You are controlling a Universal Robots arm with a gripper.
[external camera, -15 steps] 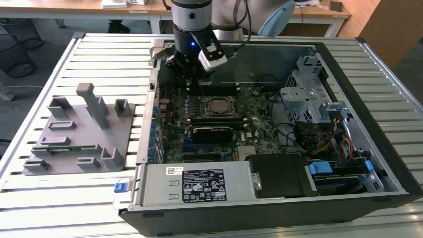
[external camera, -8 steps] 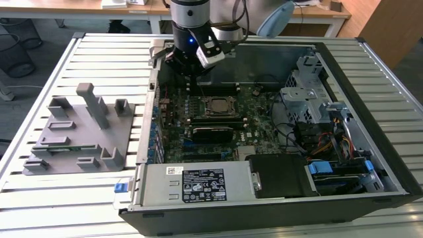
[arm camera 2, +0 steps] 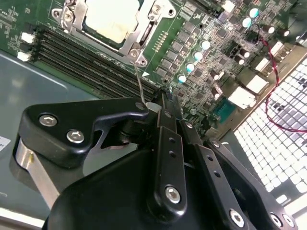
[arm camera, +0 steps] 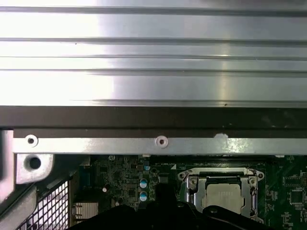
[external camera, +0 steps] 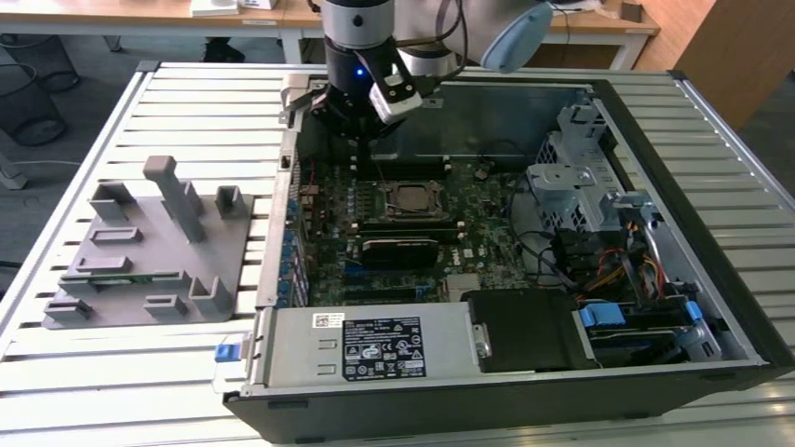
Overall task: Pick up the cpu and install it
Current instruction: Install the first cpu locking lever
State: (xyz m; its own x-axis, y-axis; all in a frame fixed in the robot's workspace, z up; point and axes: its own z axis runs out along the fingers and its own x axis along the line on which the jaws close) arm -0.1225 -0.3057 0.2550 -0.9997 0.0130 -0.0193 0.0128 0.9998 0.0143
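While the cpu [external camera: 409, 198] lay flat in its motherboard socket [arm camera 2: 135, 42] inside the open computer case [external camera: 733, 307], the gripper [arm camera 2: 160, 98] hung nearby with jaws pinched together on nothing, and the chip looked light, rigid and fragile, best gripped by opposite edges.

Square silver-grey cpu [external camera: 410, 198], lying flat in its motherboard socket, metal frame around it
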